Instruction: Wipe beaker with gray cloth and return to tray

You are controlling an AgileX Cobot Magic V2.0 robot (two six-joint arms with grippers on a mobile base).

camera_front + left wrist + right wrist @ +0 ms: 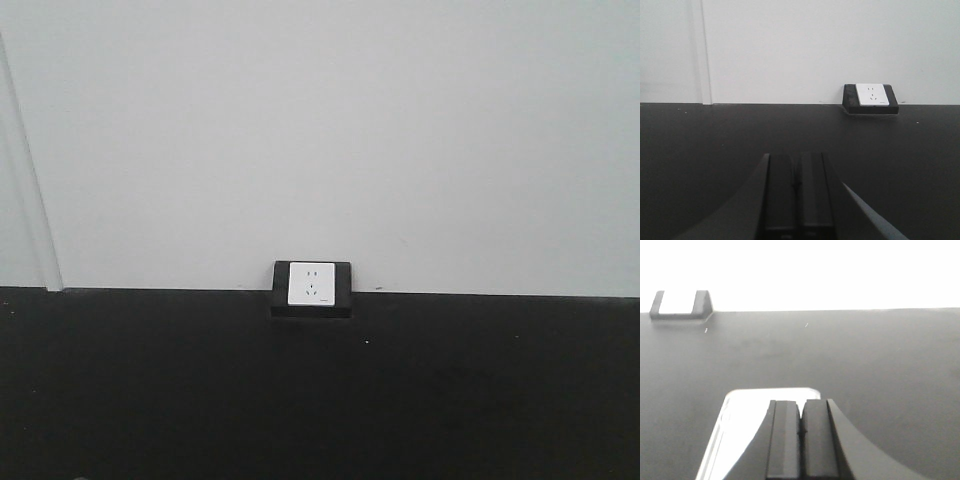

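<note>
The beaker and the gray cloth are out of view in every frame. A white tray [747, 415] lies flat on the black table just under and left of my right gripper [801, 405], which is shut and empty, its two black fingers pressed together. My left gripper [795, 160] is also shut and empty, held low over bare black table. Neither gripper shows in the front view.
A white power socket in a black housing [311, 287] stands at the table's far edge against the white wall; it also shows in the left wrist view [871, 96] and the right wrist view [681, 305]. The black tabletop [320, 400] spans all views.
</note>
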